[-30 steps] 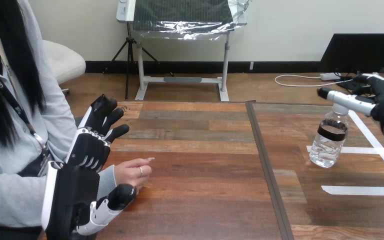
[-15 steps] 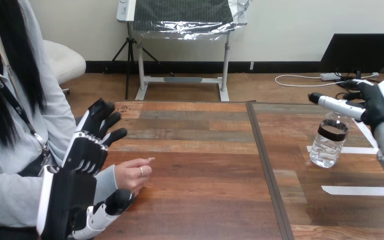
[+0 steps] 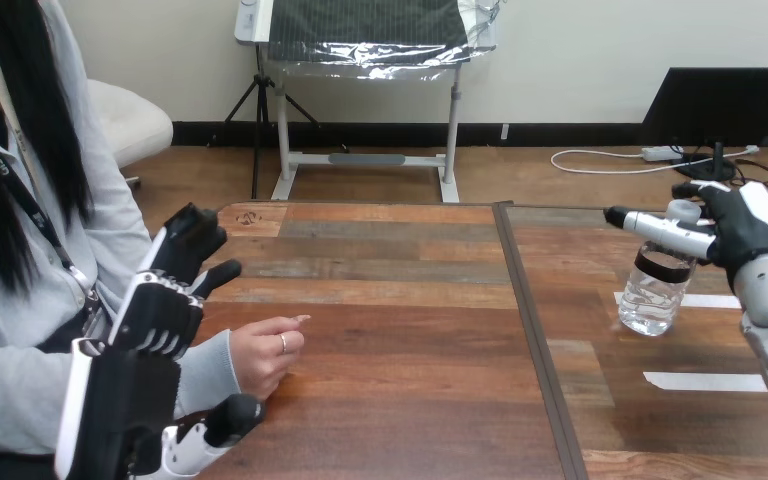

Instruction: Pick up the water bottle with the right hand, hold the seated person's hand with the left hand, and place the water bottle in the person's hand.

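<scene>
R hand (image 3: 752, 238) fingers (image 3: 660, 230) straight — near bottle (image 3: 650, 297)

Water bottle (image 3: 657, 292) stood on the surface (image 3: 400, 400) at the right, right robot hand (image 3: 735, 225) placed by its top, person's hand (image 3: 265, 355) rested at the left, left robot hand (image 3: 160, 310) set beside it.

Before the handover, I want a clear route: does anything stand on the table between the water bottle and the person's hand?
Nothing visible does: only bare wooden table separates the water bottle from the person's hand.
</scene>
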You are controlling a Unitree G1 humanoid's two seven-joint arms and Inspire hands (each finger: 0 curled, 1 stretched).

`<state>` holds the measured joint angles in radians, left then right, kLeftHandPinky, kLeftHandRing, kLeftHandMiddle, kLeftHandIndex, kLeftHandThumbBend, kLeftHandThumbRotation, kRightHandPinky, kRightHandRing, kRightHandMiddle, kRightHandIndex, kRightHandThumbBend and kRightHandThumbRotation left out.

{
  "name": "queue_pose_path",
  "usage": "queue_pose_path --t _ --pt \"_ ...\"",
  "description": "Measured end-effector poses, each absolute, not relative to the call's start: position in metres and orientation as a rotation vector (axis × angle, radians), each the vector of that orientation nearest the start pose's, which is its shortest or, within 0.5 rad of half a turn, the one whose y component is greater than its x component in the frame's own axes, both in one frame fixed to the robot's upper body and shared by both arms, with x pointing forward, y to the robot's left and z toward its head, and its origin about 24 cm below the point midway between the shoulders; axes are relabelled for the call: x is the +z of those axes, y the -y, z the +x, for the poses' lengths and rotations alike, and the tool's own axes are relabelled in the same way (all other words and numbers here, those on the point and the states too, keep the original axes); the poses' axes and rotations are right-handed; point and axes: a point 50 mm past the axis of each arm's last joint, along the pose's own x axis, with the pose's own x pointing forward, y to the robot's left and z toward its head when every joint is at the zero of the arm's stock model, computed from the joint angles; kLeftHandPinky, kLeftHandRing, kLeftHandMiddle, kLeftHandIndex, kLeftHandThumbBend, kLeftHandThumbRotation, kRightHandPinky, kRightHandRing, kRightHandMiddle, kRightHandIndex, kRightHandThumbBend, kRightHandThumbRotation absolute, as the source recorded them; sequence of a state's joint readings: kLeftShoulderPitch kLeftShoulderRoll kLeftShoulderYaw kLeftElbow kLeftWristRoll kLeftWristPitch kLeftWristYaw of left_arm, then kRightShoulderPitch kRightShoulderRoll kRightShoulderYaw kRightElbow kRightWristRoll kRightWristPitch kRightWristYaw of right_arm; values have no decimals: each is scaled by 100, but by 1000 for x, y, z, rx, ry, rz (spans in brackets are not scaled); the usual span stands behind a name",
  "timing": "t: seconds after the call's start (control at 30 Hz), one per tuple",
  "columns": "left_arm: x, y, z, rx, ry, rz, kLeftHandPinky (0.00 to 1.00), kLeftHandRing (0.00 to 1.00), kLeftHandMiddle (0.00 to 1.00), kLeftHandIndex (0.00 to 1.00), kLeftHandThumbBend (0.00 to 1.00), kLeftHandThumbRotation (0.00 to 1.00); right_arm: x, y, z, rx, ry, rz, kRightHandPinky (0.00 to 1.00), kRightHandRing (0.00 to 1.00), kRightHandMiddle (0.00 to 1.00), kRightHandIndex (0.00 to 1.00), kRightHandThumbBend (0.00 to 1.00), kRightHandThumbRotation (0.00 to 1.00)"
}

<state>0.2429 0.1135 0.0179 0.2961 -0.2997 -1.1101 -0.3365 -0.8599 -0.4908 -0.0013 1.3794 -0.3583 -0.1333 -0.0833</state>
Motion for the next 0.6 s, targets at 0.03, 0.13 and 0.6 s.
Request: queue_pose_path --t 0.03,0.13,0.6 --pt "31 -193 163 -83 595 27 82 90 92 91 100 58 59 288 360 -205 -381 -736 70 78 82 88 91 54" --pt "32 -193 162 -82 599 27 82 90 92 92 100 58 57 287 359 -203 -388 -733 69 77 82 88 91 54" --pt "36 -195 153 -78 607 32 82 90 91 91 100 57 50 282 357 -188 -402 -719 69 76 81 88 92 52"
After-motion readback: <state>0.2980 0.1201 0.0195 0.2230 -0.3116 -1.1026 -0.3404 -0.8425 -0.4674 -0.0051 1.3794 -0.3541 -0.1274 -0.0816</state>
